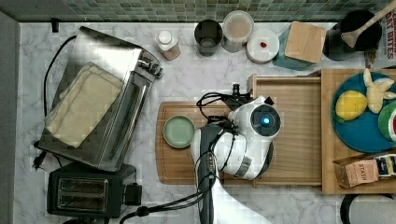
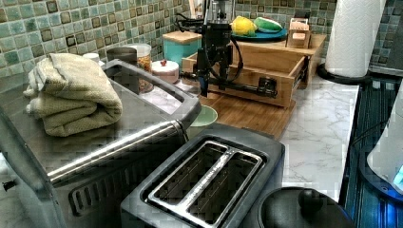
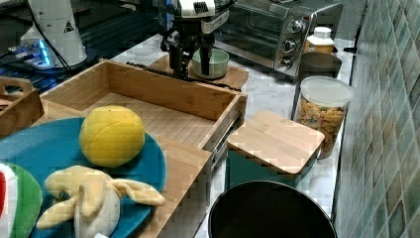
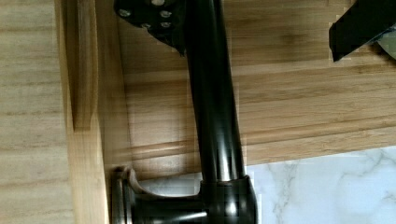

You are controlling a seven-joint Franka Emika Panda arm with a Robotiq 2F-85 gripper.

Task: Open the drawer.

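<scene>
On the marble worktop point(image 1: 196, 79), going across the top view from its left edge, stand one toaster oven point(image 1: 112, 93) with one folded towel point(image 1: 84, 105) on its roof and one two-slot toaster point(image 1: 86, 191), both well apart from the tool. Nearer, on the top view's left of the tool, lies one bamboo cutting board point(image 1: 173, 163) with one green bowl point(image 1: 179, 131) on it, just beside the tool. It is the only thing lying close in front of the drawer.

The tool point(image 3: 190, 64) hangs at the drawer's front. Its fingers point(image 4: 154, 18) are spread, released, with the one black bar handle point(image 4: 212, 116) between them and against one finger.

The one drawer point(image 1: 299, 116) reaches away from the tool toward the top view's right. It stands open, drawn out of its wooden box point(image 1: 327, 186), its front edge over the cutting board.

Beyond it, well apart from the tool, the box top carries one blue plate point(image 1: 359, 135) with three toys: a lemon point(image 1: 350, 105), a pale plush point(image 1: 378, 93) and a green-and-red piece point(image 1: 387, 121). One tea carton point(image 1: 362, 172) sits beside the plate.
</scene>
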